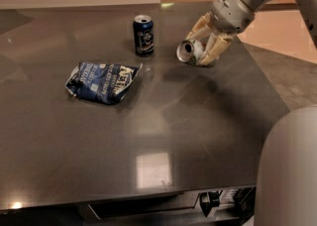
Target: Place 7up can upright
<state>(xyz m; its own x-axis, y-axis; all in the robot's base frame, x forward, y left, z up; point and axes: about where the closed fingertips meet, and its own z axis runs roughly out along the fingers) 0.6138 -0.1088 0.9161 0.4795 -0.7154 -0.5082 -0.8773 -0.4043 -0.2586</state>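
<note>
Silver-topped 7up can (190, 51) is clamped between the fingers of the gripper (202, 52), tilted, top facing left, held above dark table (198, 136). Dark blue can (143, 35) stands upright left of gripper; blue chip bag (102, 82) farther left.
</note>
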